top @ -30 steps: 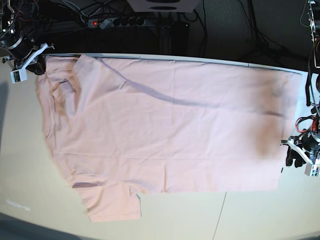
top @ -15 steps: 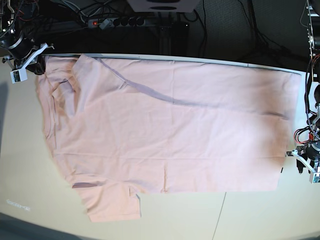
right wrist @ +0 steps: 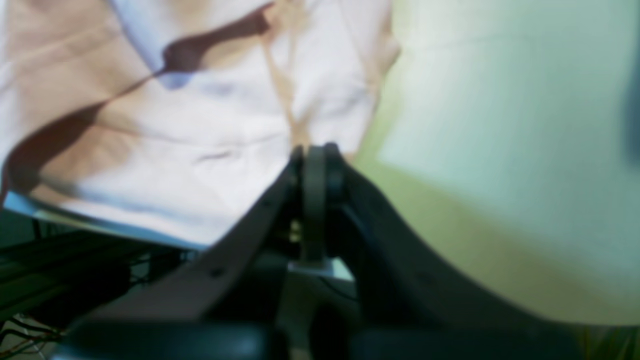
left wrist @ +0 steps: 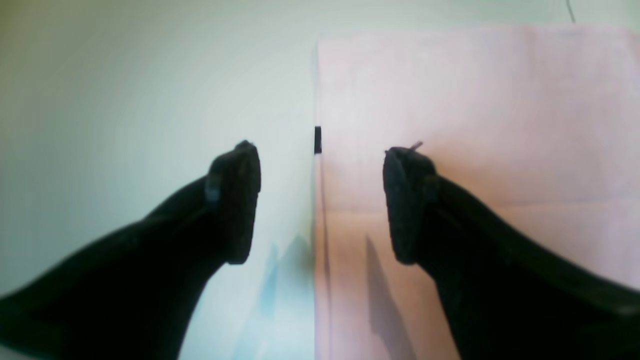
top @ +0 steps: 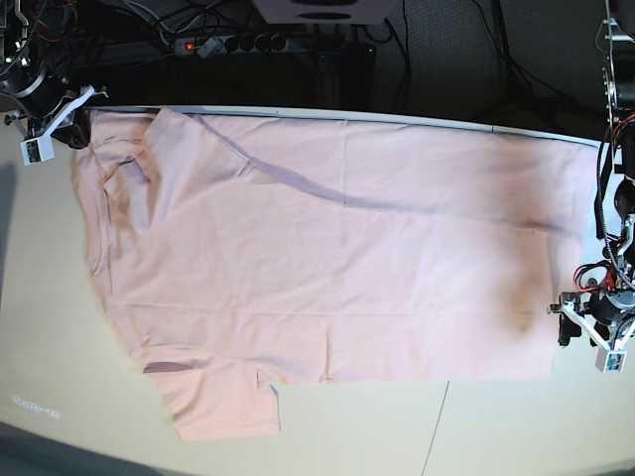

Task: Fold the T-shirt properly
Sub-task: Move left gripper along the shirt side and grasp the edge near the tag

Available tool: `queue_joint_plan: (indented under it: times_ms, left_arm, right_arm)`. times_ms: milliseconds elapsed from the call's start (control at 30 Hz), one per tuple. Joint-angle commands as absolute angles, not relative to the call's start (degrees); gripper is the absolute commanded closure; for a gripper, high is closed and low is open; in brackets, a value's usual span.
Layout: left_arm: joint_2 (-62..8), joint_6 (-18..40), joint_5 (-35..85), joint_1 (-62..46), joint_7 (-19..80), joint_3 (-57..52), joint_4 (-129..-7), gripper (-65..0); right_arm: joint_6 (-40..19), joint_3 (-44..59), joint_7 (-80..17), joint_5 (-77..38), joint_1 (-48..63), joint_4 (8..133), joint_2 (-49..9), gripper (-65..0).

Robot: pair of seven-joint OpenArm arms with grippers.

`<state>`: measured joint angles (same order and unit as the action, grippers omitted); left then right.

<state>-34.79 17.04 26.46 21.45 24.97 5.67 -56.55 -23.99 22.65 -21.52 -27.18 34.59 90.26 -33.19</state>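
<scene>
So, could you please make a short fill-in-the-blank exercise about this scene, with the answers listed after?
1. The T-shirt lying spread on the table is pale ____ in colour.
2. The left gripper has its jaws ____, one on each side of the shirt's edge.
3. The right gripper has its jaws ____.
4. In the base view, the left gripper is at the shirt's ____ side.

Answers: pink; open; shut; right
</scene>
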Motion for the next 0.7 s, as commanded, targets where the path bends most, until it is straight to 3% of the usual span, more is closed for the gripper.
queue_joint_plan:
  times_ms: [0,333,667]
  left_arm:
    - [-35.7,18.0,26.6,23.7,23.5,5.2,-55.2,-41.7]
    - [-32.8,28.4,29.8,34.8,25.8,5.2,-36.0,-41.7]
    - [-32.7,27.5,31.3,36.2,27.2,5.2,-34.8,-41.6]
  right_arm:
    - [-26.3,23.4,-20.4,-27.4,34.7,90.8,-34.3,0.0]
    - [-26.3,23.4,-20.4,-27.4,34.7,90.8,-34.3,0.0]
    - [-26.3,23.4,-20.4,-27.4,34.7,90.8,-34.3,0.0]
